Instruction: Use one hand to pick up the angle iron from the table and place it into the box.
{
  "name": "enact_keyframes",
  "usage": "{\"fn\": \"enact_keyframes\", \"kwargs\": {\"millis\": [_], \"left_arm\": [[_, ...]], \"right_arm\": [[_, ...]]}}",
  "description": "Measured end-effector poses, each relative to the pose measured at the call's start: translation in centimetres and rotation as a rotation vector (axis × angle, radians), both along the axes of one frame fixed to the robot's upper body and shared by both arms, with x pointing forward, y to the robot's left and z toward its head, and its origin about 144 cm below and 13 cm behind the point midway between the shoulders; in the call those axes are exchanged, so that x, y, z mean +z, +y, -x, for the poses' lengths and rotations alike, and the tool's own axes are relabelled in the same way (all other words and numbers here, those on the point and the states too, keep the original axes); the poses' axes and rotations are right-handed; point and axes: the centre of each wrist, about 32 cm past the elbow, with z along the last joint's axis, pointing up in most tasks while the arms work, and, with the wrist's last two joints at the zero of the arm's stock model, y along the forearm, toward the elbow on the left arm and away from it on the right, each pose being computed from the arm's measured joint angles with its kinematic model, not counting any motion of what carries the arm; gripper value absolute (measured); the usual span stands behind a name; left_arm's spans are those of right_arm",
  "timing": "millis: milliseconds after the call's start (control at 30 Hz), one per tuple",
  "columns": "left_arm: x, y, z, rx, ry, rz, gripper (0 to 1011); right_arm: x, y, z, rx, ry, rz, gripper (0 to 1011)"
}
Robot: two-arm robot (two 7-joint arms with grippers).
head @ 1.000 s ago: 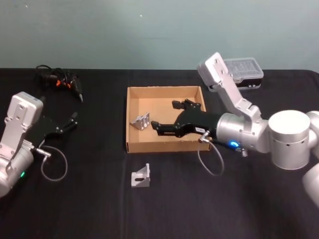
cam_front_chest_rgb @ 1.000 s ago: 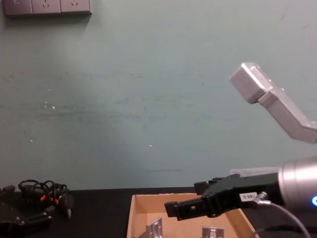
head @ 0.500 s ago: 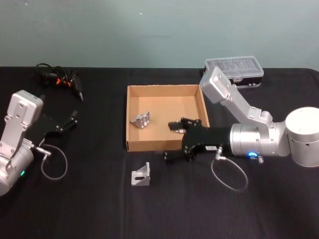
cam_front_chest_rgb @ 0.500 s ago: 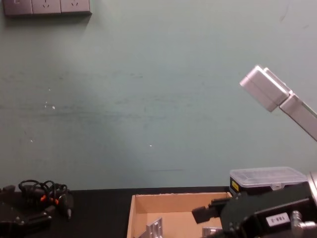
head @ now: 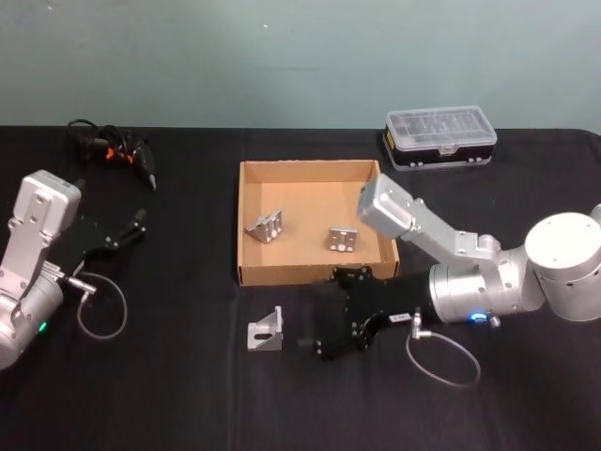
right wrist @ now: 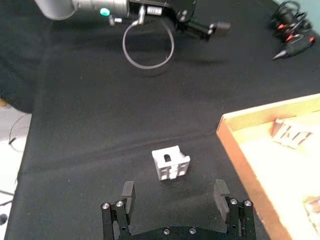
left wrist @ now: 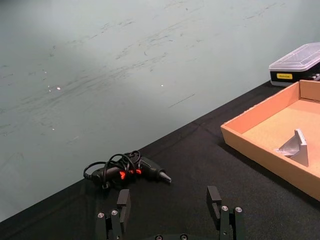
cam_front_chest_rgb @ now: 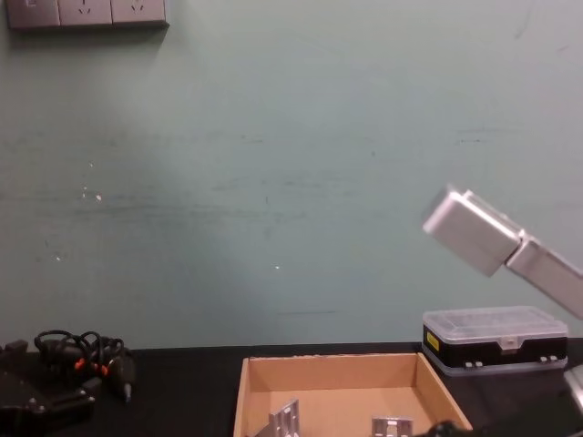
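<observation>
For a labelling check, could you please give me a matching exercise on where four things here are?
Things: 1 loose angle iron; 2 plastic case; 3 cable tangle; 4 right gripper.
Places: A far-left back of the table; B behind the box's right corner; C just before the box; D open, just right of the loose angle iron.
Pairs: 1-C; 2-B; 3-A; 4-D.

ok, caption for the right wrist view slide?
Right gripper, jaws open, lined up on the loose angle iron on the table, box wall alongside.

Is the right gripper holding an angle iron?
No, the right gripper is open; the angle iron lies on the table ahead of it.
</observation>
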Motion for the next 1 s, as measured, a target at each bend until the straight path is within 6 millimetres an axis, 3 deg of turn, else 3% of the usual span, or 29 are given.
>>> {"fn": "enact_keyframes", "kwargs": {"millis": [1000], "left_arm": [[0.0, 0.0, 0.0, 0.0, 0.0, 0.0, 1000]], "right_arm": [[-2.6, 3.0, -2.0, 0.008, 0.022, 0.042, 1004]]}}
